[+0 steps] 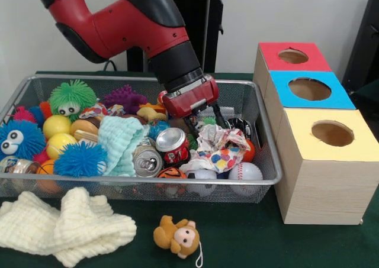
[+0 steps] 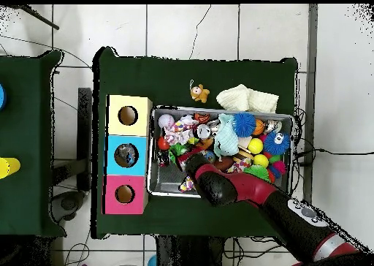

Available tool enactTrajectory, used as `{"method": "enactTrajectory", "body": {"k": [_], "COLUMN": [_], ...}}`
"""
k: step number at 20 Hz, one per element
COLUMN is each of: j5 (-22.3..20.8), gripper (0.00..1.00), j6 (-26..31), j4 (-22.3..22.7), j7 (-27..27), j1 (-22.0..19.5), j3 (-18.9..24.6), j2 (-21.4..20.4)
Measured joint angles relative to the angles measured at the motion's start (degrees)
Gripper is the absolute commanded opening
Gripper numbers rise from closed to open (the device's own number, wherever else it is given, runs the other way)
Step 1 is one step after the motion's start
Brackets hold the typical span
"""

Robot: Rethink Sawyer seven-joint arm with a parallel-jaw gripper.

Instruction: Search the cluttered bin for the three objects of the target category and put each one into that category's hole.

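A: A dark green table cloth [image 1: 249, 244] is seen under everything, with a pale wall behind and a tiled floor around the table in the overhead view. How far is the task judged to be?

B: It is judged to be partly done, or at least under way. The wire mesh bin [image 1: 260, 179] is packed with soft balls, two cans [image 1: 160, 149], a mint cloth [image 1: 118, 141] and a crumpled dotted wrapper [image 1: 220, 152]. No clear plastic bottle with a blue label can be made out there in either view.

A: So where are the bottles supposed to be?

B: That cannot be told. They may be buried under the clutter, or already inside a box; the pictures do not show how many are where. The blue-topped box [image 1: 331, 96] is placed between the red-topped box [image 1: 314, 61] and the yellow-topped box [image 1: 355, 135], just beside the bin, and clear plastic things with some blue show in its hole [image 1: 310, 89].

A: And the gripper?

B: The gripper [image 1: 207, 117] is lowered into the bin near the far wall, above the wrapper. Dark fingers [image 1: 218, 115] are seen reaching down among the things, spread open, but whether something is held cannot be told.

A: What is left, then?

B: The rest of the search seems to be left. Outside the bin, a cream cloth [image 1: 65, 223] and a small toy monkey [image 1: 177, 235] are lying on the table.
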Motion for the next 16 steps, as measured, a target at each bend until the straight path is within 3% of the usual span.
{"method": "enactTrajectory", "body": {"k": [9,16], "j5": [-2.01,-2.82], "gripper": [1.0,1.0], "j6": [0.42,-2.55], "j4": [0.07,0.32], "j7": [0.0,0.0], "j1": [-1.37,0.91], "j3": [4.08,3.26], "j2": [2.07,-1.94]}}
